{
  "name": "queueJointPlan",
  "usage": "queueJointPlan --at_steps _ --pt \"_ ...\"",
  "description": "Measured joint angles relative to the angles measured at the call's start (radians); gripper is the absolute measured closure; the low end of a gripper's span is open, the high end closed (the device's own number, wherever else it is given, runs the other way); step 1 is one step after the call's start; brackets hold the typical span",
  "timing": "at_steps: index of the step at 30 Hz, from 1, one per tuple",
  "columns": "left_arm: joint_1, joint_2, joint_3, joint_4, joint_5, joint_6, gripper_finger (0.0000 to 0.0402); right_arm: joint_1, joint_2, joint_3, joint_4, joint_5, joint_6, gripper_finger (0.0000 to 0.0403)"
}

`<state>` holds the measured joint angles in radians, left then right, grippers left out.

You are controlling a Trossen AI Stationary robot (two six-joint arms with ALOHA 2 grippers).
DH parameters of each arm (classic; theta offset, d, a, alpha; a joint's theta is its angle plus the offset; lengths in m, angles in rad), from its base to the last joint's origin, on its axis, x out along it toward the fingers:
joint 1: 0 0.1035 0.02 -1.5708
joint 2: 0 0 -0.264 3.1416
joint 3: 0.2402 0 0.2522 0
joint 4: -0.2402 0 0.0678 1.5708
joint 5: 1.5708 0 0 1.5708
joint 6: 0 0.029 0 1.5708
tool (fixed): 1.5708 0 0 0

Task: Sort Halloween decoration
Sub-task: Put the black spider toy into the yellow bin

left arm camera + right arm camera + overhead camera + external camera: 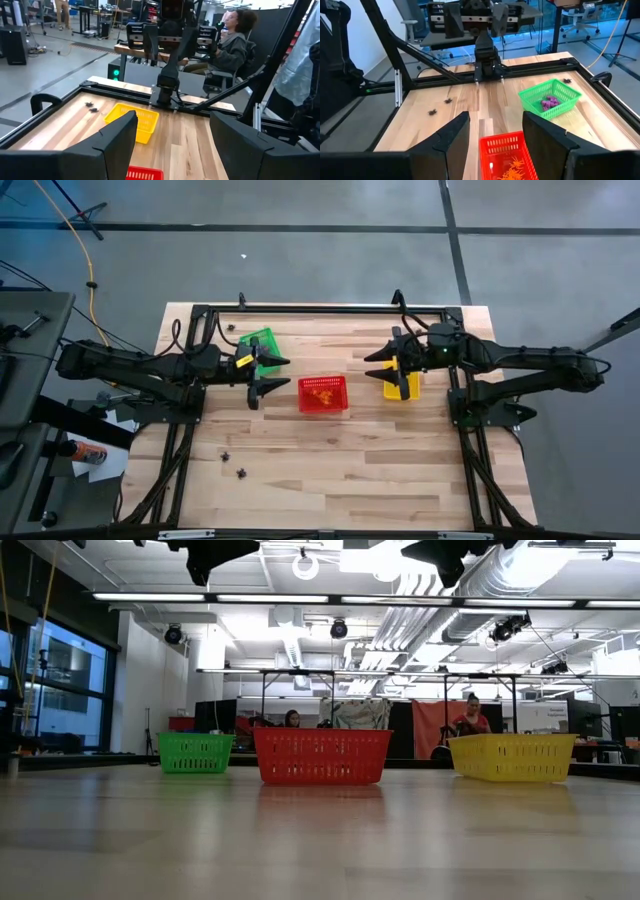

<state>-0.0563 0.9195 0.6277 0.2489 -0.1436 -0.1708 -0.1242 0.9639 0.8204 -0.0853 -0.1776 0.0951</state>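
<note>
Left gripper [268, 376] and right gripper [384, 366] — both apparently open, raised.

Pale wood table [330, 470], smooth; plastic mesh baskets [322, 757].

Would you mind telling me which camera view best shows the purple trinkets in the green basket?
The right wrist view: it looks down into the green basket, showing the purple trinkets. The high view has an arm partly covering that basket, the low view shows only its wall, and the left wrist view misses it.

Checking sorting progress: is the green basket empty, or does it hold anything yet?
Not empty. The green basket stands upright and holds a few purple trinkets, seen in the right wrist view.
</note>
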Motion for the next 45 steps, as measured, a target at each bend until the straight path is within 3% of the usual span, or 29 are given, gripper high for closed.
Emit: queueJointPlan --at_steps 10,14,16,18,24,29,36,45 --pt "0.0 0.0 0.0 -0.019 -0.002 0.0 0.0163 0.0 -0.002 0.0 0.001 0.005 0.027 0.0226" --pt "0.027 0.006 0.002 -0.021 -0.123 -0.094 0.0163 0.0 -0.002 0.0 0.001 0.013 0.043 0.0226" --pt "0.084 0.021 0.034 -0.105 -0.227 -0.194 0.0163 0.0 -0.002 0.0 0.001 0.014 0.038 0.0226" --pt "0.174 0.039 0.102 -0.269 -0.258 -0.262 0.0163 0.0 -0.002 0.0 0.002 0.036 0.043 0.0226" --pt "0.554 0.193 0.404 -0.759 -0.15 -0.131 0.0163 0.0 0.0 0.0 0.002 0.189 0.119 0.0226" --pt "0.805 0.389 0.591 -0.992 -0.149 -0.071 0.0163 0.0 0.019 0.0 0.001 0.326 0.213 0.0226" --pt "0.94 0.624 0.63 -1.157 -0.152 -0.008 0.0163 0.0 0.08 0.0 -0.053 0.343 0.416 0.0226" --pt "0.981 0.847 0.63 -1.241 -0.145 -0.113 0.0163 -0.043 0.185 0.0 -0.195 0.339 0.428 0.0226"
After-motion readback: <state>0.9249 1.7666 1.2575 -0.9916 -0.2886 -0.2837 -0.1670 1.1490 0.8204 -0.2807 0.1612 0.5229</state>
